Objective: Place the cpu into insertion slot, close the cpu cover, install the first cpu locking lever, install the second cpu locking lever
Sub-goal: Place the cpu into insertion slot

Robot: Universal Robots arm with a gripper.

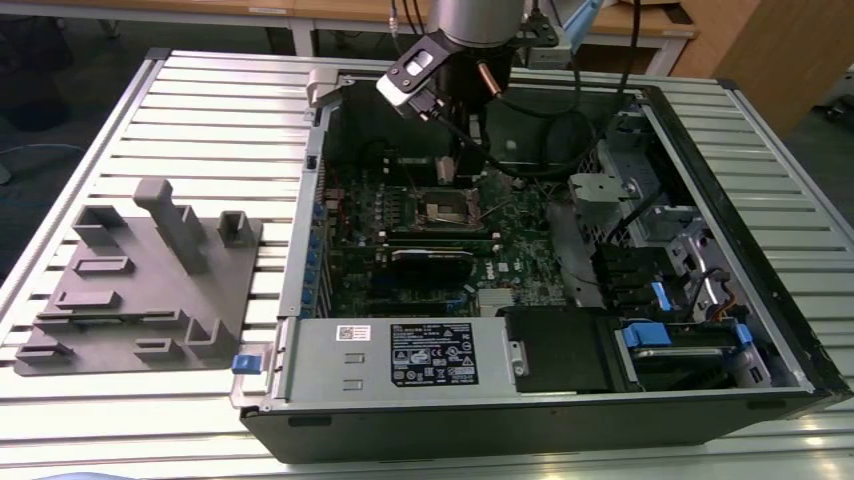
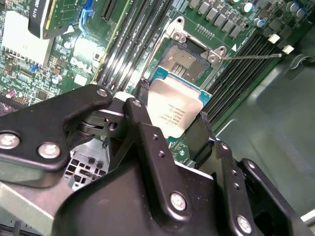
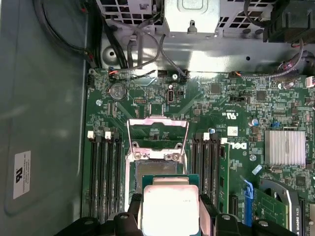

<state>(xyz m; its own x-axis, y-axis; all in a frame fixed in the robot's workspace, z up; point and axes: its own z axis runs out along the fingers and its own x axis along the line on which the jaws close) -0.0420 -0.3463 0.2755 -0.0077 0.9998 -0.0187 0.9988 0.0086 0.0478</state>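
Jaws are clamped on the cpu (image 3: 170, 209), gripping two opposite edges with its silver top facing the camera; you can see this in both wrist views. You have the cpu hanging just beside the insertion slot (image 3: 155, 169), overlapping its rim, not seated. The cpu cover (image 3: 157, 121) stands swung up, leaving the slot bare. In the exterior view your arm reaches into the open computer case (image 1: 534, 420), which lies on the slatted bench (image 1: 200, 110), with a grey holder block (image 1: 134, 280) at the exterior view's left.
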